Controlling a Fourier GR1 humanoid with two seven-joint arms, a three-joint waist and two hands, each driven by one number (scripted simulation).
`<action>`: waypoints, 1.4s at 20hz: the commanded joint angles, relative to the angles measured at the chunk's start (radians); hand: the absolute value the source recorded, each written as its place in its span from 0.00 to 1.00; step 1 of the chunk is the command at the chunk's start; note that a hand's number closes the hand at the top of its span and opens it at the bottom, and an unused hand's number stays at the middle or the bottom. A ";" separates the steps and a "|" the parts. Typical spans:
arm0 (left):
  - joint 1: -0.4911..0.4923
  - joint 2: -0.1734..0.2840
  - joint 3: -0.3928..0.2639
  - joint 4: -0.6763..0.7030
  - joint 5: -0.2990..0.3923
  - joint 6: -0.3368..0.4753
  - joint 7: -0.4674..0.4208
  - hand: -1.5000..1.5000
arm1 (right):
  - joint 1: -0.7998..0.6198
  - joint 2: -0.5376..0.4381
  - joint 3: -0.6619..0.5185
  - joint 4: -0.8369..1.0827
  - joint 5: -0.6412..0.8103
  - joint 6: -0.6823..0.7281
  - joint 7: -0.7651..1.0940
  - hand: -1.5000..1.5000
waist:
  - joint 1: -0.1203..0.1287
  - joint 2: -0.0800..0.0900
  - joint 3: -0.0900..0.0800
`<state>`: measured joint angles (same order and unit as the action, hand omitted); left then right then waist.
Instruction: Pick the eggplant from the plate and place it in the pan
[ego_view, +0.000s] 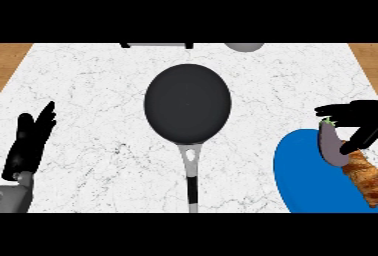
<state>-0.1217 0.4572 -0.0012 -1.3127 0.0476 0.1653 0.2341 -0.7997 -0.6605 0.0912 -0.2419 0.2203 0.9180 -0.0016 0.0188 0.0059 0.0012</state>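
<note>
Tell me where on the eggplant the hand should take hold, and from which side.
Grip the eggplant across its purple body, just below the green stem end. It stands roughly lengthwise on the blue plate, stem toward the far side, with a croissant against its lower right. So probably come from above and the right, where the right hand is, with its fingers around it.

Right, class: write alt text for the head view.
The right robot hand curls round a purple eggplant over a blue round plate, beside a croissant. A black frying pan sits centre; the left robot hand rests open.
</note>
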 joint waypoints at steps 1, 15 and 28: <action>-0.011 0.007 0.044 0.056 0.012 -0.042 -0.038 0.50 | 0.054 0.035 0.017 -0.078 0.036 -0.045 -0.085 1.00 | -0.009 -0.002 -0.001; -0.021 -0.014 0.028 0.020 -0.026 -0.042 -0.014 0.50 | -0.034 0.016 0.260 -0.347 0.383 -0.473 -0.380 1.00 | 0.019 -0.006 0.001; -0.069 -0.032 0.045 0.042 -0.040 -0.013 0.028 0.50 | 0.002 0.037 0.071 -0.459 0.287 -0.948 -0.768 1.00 | -0.023 -0.002 0.001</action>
<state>-0.1500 0.4281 0.0377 -1.2829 0.0117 0.1445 0.2410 -0.7885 -0.6357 0.2515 -0.6707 0.5929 0.0313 -0.6506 0.0053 0.0028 0.0024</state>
